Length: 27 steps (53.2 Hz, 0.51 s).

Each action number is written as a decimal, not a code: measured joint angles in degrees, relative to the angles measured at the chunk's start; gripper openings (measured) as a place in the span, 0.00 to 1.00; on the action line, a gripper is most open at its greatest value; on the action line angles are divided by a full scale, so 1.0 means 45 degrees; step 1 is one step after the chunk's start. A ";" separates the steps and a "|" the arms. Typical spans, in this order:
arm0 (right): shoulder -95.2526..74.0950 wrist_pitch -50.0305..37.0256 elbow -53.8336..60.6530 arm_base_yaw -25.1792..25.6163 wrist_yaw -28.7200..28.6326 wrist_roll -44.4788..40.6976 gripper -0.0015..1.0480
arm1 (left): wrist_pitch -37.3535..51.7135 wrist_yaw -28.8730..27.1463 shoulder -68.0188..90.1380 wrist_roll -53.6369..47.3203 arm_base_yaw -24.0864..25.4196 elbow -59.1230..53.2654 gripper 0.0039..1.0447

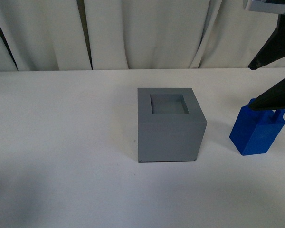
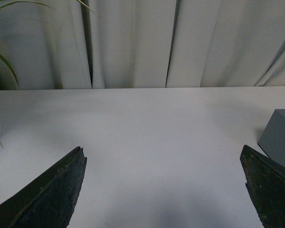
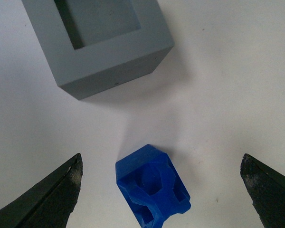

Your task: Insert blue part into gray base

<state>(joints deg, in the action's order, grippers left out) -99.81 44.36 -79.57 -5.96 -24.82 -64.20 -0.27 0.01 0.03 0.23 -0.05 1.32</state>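
Note:
The gray base (image 1: 170, 126) stands on the white table near the middle, its square recess facing up and empty. The blue part (image 1: 255, 129) stands upright on the table to its right, handle on top. My right gripper (image 1: 275, 76) hangs open above the blue part, its dark fingers partly covering the handle. In the right wrist view the blue part (image 3: 152, 187) lies between the wide-open fingers (image 3: 52, 194), untouched, with the gray base (image 3: 99, 40) beyond it. My left gripper (image 2: 164, 190) is open and empty over bare table; a corner of the gray base (image 2: 280, 137) shows beside one finger.
White curtains (image 1: 133, 33) hang behind the table's far edge. Green plant leaves (image 2: 2, 57) and a pale pot edge show in the left wrist view at the table's far left.

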 joint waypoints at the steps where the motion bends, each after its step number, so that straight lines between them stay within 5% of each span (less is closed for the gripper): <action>1: -0.0155 0.0219 -0.0209 -0.0015 0.0087 -0.0223 0.93 | 0.0000 0.0000 0.0000 -0.0005 0.0000 0.0000 0.94; 14: -0.2268 0.3313 -0.2943 -0.0238 0.1632 -0.2637 0.93 | 0.0000 0.0000 0.0000 -0.0005 0.0000 0.0000 0.94; 27: -0.3288 0.3939 -0.3551 -0.0369 0.2807 -0.3415 0.93 | 0.0000 0.0000 0.0000 -0.0005 0.0000 0.0000 0.94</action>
<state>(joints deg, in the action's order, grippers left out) -114.61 62.08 -95.55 -7.62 -12.19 -79.57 -0.27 0.01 0.03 0.21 -0.05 1.32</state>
